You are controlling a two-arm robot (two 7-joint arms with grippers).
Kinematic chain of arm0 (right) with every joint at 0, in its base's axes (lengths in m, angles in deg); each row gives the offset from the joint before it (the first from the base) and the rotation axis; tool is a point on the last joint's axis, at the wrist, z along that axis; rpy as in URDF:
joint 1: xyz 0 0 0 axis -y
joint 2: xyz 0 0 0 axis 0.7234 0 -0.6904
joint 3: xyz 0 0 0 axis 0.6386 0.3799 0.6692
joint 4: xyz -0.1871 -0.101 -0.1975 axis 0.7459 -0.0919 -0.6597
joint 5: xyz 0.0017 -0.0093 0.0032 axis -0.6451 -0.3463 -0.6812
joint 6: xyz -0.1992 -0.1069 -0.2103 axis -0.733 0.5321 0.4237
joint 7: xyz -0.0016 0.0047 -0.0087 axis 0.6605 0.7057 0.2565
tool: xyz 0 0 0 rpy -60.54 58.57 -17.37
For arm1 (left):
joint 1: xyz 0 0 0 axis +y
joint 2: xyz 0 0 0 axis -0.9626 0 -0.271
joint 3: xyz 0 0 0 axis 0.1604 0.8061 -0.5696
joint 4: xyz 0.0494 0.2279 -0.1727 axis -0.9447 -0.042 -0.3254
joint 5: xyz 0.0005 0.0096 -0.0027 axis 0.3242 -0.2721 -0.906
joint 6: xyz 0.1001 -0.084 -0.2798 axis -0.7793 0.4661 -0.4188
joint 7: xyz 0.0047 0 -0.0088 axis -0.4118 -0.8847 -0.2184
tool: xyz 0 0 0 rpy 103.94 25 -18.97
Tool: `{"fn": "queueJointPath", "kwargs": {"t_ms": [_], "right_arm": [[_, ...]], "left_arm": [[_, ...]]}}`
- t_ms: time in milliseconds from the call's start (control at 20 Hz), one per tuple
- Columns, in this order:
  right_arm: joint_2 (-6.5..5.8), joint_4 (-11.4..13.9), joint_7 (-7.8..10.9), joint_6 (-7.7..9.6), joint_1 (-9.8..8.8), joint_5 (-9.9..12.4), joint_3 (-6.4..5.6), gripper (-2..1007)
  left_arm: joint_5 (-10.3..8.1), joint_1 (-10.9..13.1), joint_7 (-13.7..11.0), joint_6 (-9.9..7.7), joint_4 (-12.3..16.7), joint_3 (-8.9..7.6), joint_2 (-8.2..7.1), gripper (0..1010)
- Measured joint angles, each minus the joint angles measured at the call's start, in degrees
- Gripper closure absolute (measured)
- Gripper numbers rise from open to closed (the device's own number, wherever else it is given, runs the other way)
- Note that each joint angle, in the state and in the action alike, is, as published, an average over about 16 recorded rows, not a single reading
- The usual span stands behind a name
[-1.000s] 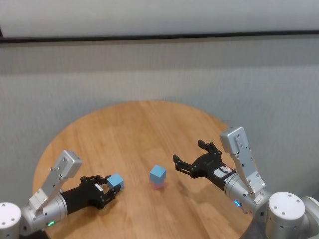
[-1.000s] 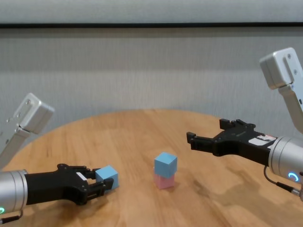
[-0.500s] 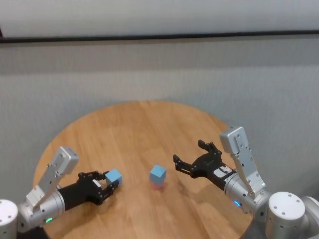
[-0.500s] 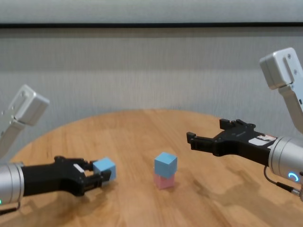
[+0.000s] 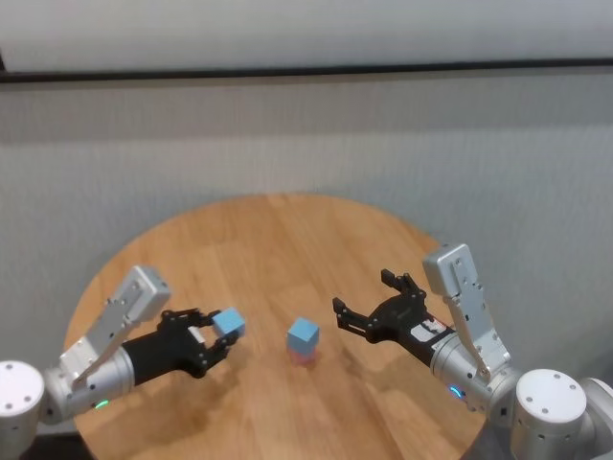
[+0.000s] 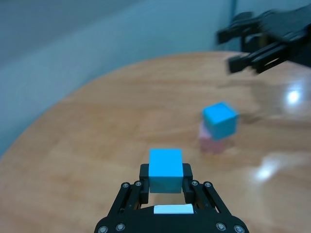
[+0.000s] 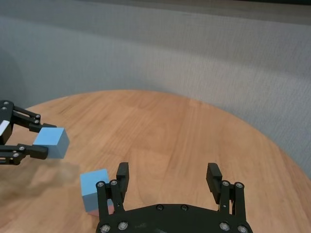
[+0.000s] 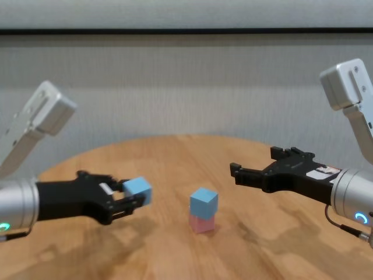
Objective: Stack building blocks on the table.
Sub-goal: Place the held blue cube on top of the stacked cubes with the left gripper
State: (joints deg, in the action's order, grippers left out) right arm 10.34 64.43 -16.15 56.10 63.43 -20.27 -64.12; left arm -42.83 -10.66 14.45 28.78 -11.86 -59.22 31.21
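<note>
Readable text: none in any view.
Cubes (image 8: 203,202): plain faces, no letters, numbers or marks.
Desk (image 5: 278,249): bare wood grain, no label.
White tag behind the left fingers (image 6: 171,209): blank.
White label behind the right fingers (image 8: 322,172): some dark and red marks, too small to read.
Arm housings: no brand or number legible.

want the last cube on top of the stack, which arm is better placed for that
Left. The left gripper is shut on the loose blue cube, held above the table beside the blue-on-pink stack. The right gripper is open and empty, hovering on the stack's other side.
</note>
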Motion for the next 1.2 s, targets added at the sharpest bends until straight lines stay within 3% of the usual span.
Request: {"fn": "queueJointPath", "kwargs": {"t_ms": [250,600,900,1200], "right_arm": [[0.00,0.0,0.00,0.00,0.00,0.0,0.00,0],[0.00,0.0,0.00,0.00,0.00,0.0,0.00,0],[0.00,0.0,0.00,0.00,0.00,0.0,0.00,0],[0.00,0.0,0.00,0.00,0.00,0.0,0.00,0]], "left_arm": [[1.14,0.7,0.5,-1.88,4.5,0.96,-0.87,606],[1.36,1.3,0.5,-3.96,9.1,1.98,-1.63,606],[1.49,0.6,0.3,-4.69,10.3,2.92,-1.52,606],[1.86,-0.9,-0.1,-5.02,9.5,4.18,-0.74,606]]}}
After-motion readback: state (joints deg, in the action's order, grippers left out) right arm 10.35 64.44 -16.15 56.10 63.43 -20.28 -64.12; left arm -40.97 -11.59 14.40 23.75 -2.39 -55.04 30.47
